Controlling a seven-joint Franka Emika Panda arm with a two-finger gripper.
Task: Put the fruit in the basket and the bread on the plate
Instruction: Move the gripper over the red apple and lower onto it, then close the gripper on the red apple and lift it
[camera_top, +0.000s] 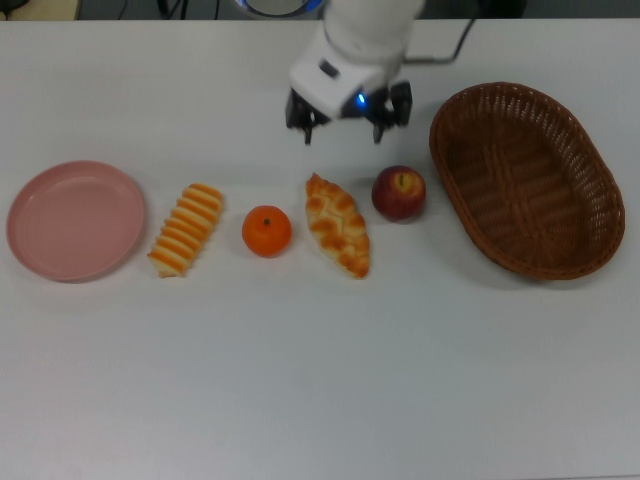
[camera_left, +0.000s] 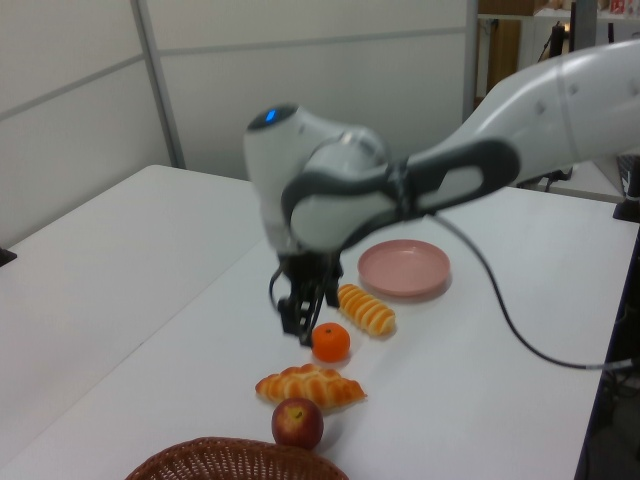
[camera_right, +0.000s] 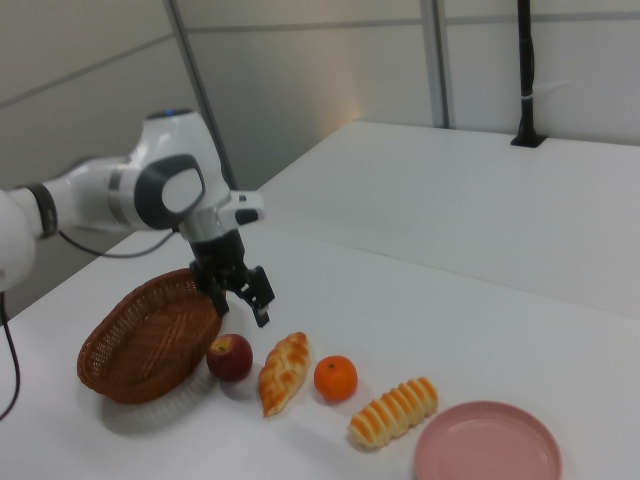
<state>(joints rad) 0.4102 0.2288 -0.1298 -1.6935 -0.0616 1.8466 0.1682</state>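
I see the apple (camera_top: 399, 192) on the table (camera_top: 320, 380), just beside the big brown basket (camera_top: 527, 180). Next in the row come the braided loaf (camera_top: 338, 225), the mandarin (camera_top: 266, 230), the striped roll (camera_top: 186, 229) and the pink plate (camera_top: 74, 220). My gripper (camera_top: 345, 131) hangs above the loaf and apple, its fingers spread apart, holding nothing.
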